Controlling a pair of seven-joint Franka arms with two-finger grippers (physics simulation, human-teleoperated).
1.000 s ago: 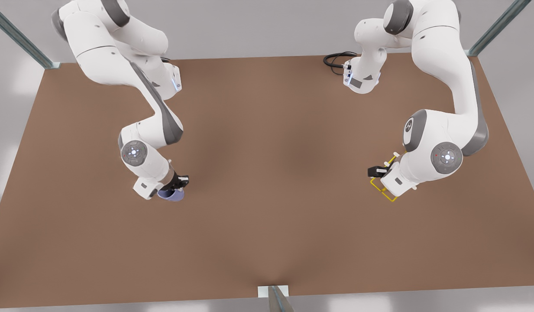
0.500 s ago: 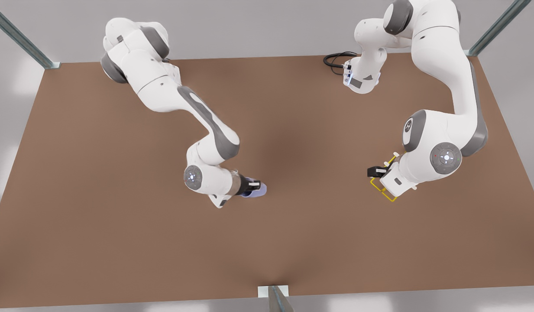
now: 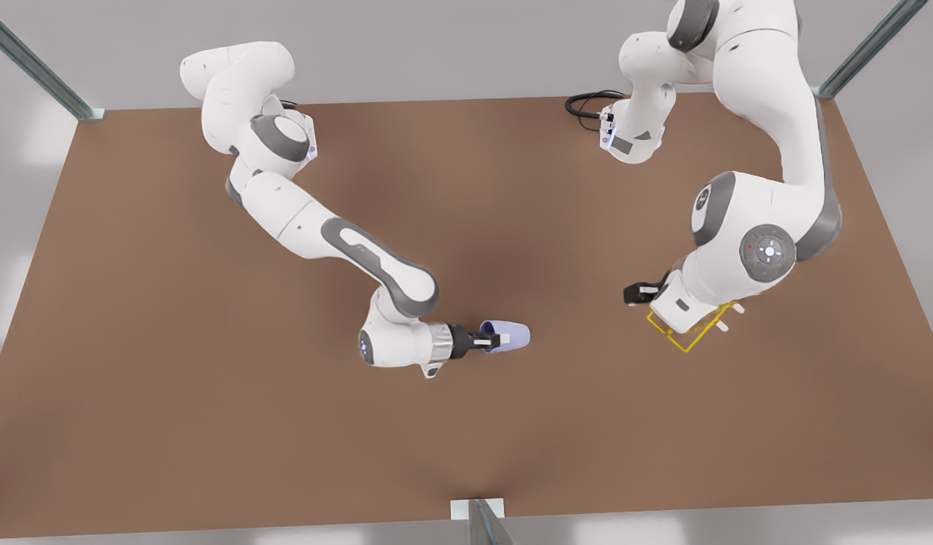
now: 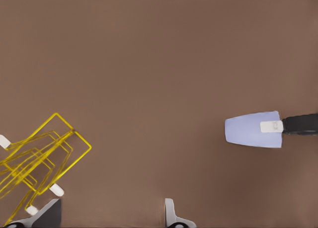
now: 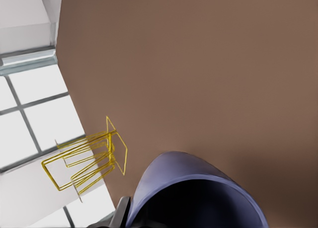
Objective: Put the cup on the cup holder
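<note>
Lavender-blue cup (image 3: 509, 337): it is in the right gripper (image 3: 487, 342), up off the brown bench (image 3: 171, 378), near the middle. It is tipped on its side, with its mouth toward the gripper and its closed end toward the cup holder.
Right fingers (image 4: 271, 126): they are pinched narrow on the cup's rim. One white pad lies on the outside wall. The other one looks to be inside the mouth, but I cannot see it well.
Yellow wire cup holder (image 3: 682, 337): it sits on the bench at the front view's right, well apart from the cup. Its slanted prongs have white caps (image 4: 56, 190).
Left gripper (image 3: 639, 292): it waits just beside the cup holder with its fingers spread wide, and it holds nothing.
How the cup will handle: it looks small, light and stiff. Its wall is smooth, so I think it can slip or swing in a pinch on one edge.
Where to hold: I would keep the hold on the rim, as it is now. That pinch blocks part of the mouth, so the prong must go in beside the finger.
What to watch: the thin wire holder looks light too, so a bump from the cup may push it along the bench.
</note>
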